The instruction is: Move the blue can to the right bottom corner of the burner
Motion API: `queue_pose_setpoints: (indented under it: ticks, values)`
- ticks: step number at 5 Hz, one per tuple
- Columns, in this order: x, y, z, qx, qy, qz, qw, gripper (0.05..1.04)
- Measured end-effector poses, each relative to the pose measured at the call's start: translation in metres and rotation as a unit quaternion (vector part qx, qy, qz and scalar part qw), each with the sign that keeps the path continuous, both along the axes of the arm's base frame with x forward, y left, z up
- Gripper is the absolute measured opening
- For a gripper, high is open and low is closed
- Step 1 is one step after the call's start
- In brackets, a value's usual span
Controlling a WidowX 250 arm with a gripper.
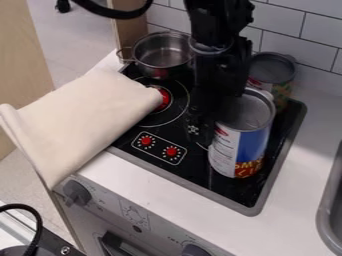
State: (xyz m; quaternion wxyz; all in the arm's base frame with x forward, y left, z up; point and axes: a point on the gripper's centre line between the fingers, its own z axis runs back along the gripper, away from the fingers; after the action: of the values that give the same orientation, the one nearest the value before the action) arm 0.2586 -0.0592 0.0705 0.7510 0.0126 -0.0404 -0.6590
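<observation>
White worktop [304,185] around a black stovetop [194,167] with a grey rim, seen from above at a slant. A pale tiled wall [300,30] rises behind the stovetop, and a grey appliance front [150,215] drops away below its front edge. A cream cloth [87,120] lies across the stovetop's left side and spills out over the left edge.

A black robot arm [220,40] comes in from the top, above the back of the stovetop. Its gripper [205,125] hangs low over the stovetop's right half, close against the left side of the blue can; I cannot tell whether it is wide, narrow or holding the can.

At the stovetop's lower right, a grey sink [327,225] shows its curved rim, set off from the stovetop by a strip of white.

The blue can [252,145], tall, closed on top and about upright, is over the right part of the stovetop, near the front right corner but short of it. A metal pot [160,54] sits at the stovetop's back left. A second can [280,90], also metal, is at the stovetop's back right.

Smallest are two red dial markings, side by side near the stovetop's front edge.
</observation>
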Motion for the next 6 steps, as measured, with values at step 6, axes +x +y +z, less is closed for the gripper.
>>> queue_pose_setpoints:
  ticks: [6]
  values:
    - [-0.036, -0.042, 0.007, -0.039, 0.065, -0.048, 0.9960, 1.000]
